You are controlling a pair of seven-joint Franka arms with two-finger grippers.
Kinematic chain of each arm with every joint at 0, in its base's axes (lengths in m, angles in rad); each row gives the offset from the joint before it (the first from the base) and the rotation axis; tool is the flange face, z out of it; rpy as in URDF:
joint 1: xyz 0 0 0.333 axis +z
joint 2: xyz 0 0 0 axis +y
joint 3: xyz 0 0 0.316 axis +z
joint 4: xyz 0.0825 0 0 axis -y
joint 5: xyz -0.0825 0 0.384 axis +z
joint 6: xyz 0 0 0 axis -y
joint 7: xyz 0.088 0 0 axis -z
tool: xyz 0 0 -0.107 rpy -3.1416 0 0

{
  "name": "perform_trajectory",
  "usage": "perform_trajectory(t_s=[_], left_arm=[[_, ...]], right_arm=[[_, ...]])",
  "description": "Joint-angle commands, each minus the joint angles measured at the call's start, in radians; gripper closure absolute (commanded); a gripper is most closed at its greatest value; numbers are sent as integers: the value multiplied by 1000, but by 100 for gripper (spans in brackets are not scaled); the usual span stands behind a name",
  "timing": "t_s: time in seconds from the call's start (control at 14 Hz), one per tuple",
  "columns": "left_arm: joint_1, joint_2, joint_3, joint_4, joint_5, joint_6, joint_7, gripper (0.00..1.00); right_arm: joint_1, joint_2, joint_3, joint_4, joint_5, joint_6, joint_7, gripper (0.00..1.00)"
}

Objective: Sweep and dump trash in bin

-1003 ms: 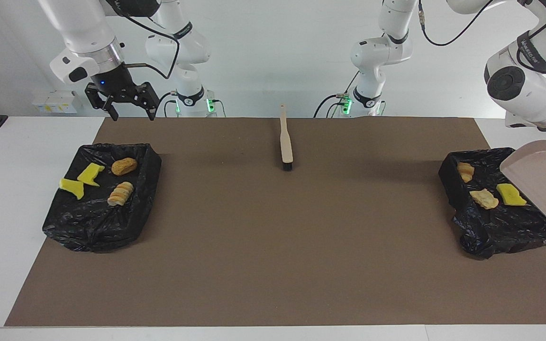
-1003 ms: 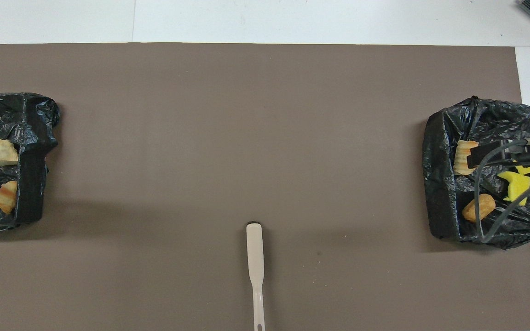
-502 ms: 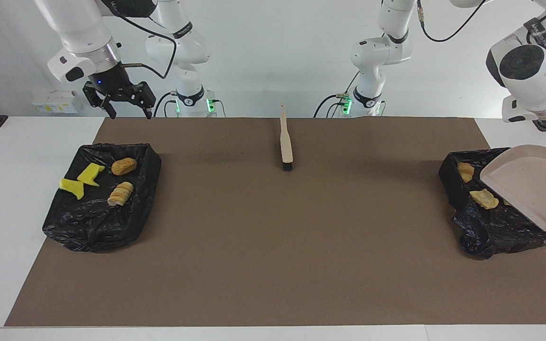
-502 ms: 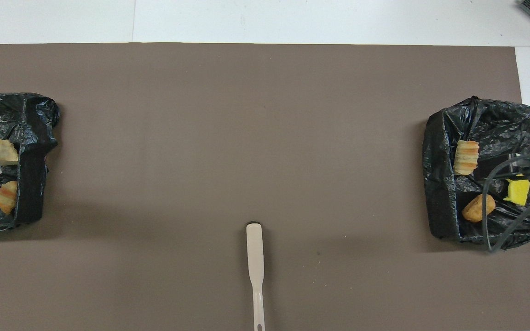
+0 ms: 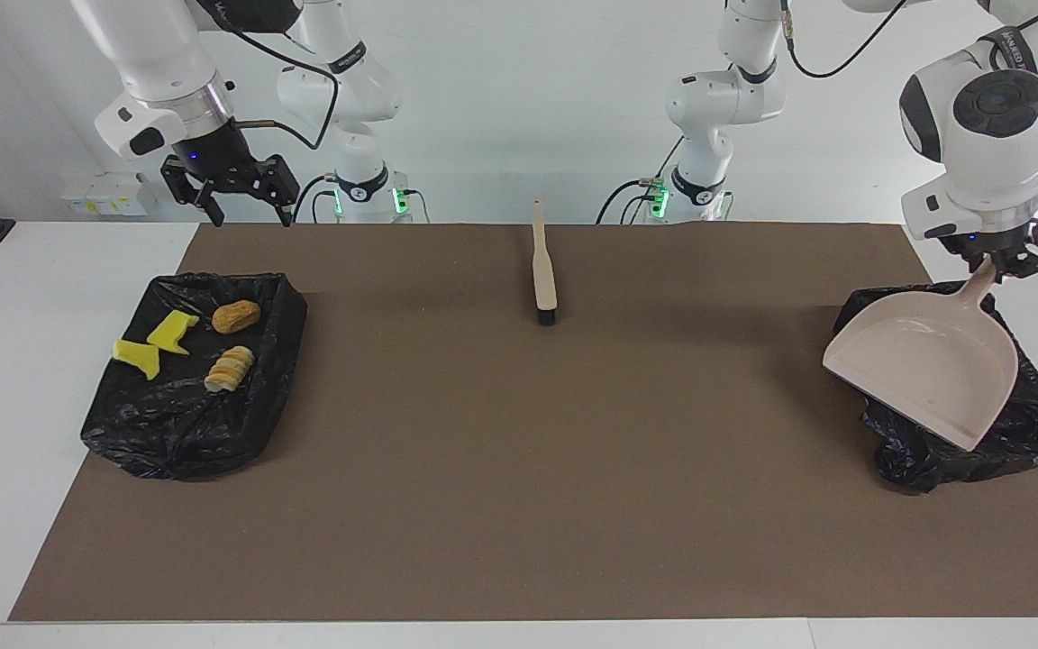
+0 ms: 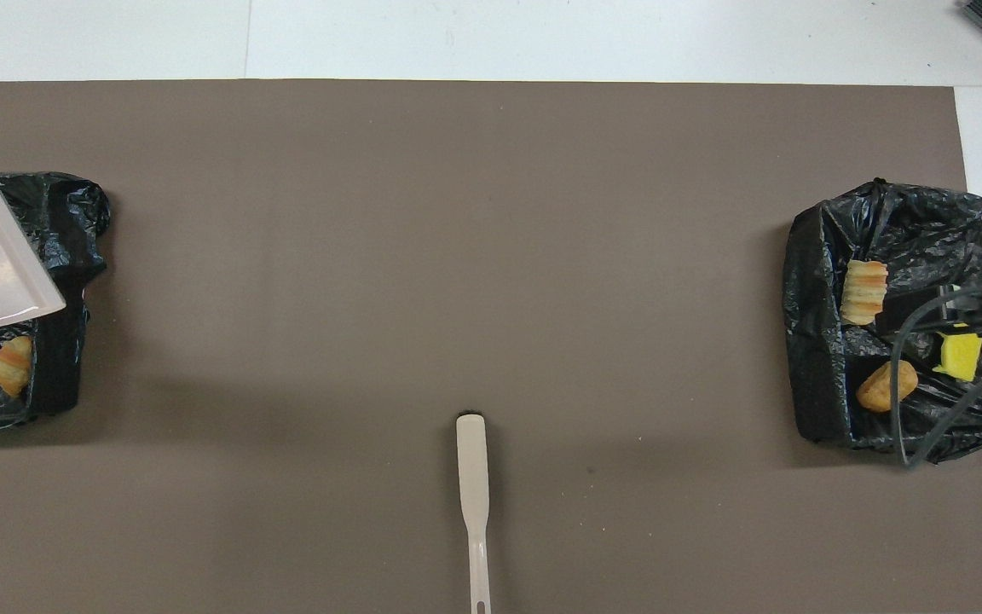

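Two Franka arms work over a brown mat on a white tabletop. Near to far from the robots: one beige brush lies alone at the mat's middle, handle toward the arms, black bristles pointing away.

Two black-lined bins sit at the mat's ends. The bin at the right arm's end holds four scraps of trash: two yellow sponge pieces and two tan bread-like chunks. Over its nearer edge hangs the right end effector, its fingers spread apart and empty.

At the other end, the left end effector is clamped on the handle of the single beige dustpan, which it holds tilted and empty above the second bin. The pan hides most of that bin; from overhead only one striped bread-like chunk shows inside it, so five scraps in all can be counted.
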Motion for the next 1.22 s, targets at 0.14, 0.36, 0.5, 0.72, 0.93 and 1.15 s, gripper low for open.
perform_trajectory(t_s=[0.14, 0.36, 0.5, 0.72, 0.93, 1.15], left_arm=[[-62, -26, 0, -33, -191, -57, -193, 94], [-154, -34, 0, -83, -269, -63, -412, 96], [-249, -36, 0, -95, -319, -63, -532, 99], [-385, -23, 0, -98, -396, -40, -792, 100], [-461, 19, 0, -100, -484, 24, -963, 100], [-539, 82, 0, -100, -502, 130, -1122, 100]], right_arm=[[-9, -17, 5, -16, 19, 1, -11, 0], [-11, -17, 5, -16, 12, 2, -14, 0], [-12, -17, 4, -16, 2, 2, -14, 0], [-14, 15, 4, 30, 22, -4, -2, 0], [-23, 51, 5, 84, 15, -31, -2, 0], [-11, 52, 5, 79, 21, -5, 0, 0]])
